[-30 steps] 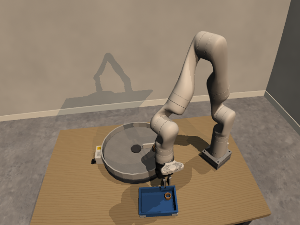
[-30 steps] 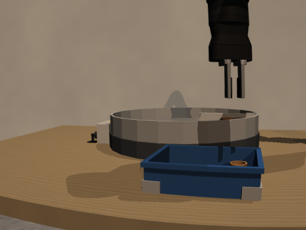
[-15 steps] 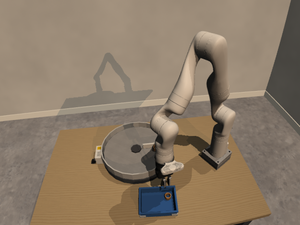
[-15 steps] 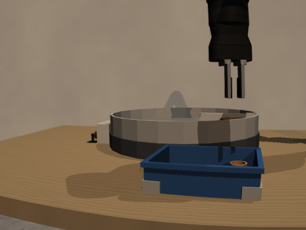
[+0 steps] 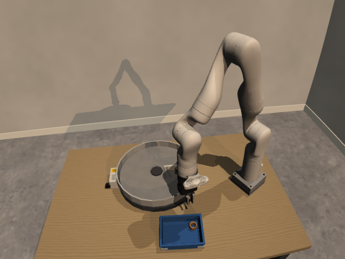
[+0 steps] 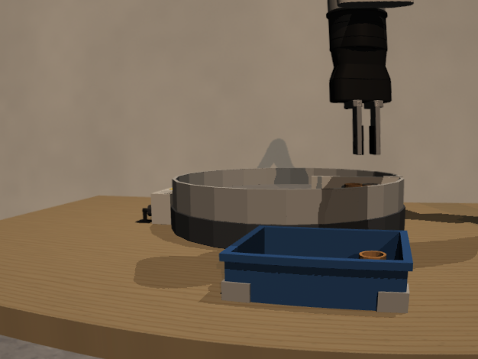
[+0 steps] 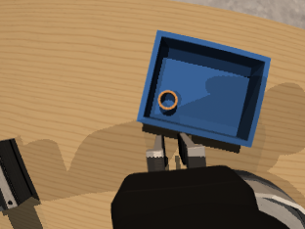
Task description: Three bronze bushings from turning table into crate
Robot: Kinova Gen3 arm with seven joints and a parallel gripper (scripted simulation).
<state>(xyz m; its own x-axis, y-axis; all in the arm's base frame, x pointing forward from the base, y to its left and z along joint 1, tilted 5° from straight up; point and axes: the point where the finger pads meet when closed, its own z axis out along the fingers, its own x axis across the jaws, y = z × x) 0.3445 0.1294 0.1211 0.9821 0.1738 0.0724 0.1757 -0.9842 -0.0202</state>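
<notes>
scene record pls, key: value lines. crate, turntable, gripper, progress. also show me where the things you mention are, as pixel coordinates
crate: blue crate (image 5: 181, 246) (image 6: 316, 263) (image 7: 213, 42), in front of the turning table
in_crate: one bronze bushing (image 5: 192, 225) (image 6: 372, 255) (image 7: 167, 100), near a corner
turning_table: round turning table (image 5: 147, 203) (image 6: 285, 205), at least one bronze-coloured part visible inside, full count hidden
gripper: gripper (image 5: 190, 201) (image 6: 366, 153) (image 7: 171, 144) partly open, nothing between fingers
progress: one of three in crate
motion: cannot tell from stills

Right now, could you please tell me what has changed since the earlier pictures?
The gripper has moved back from the crate toward the turning table, fingers apart, holding nothing. The bushing in the crate stayed put.
</notes>
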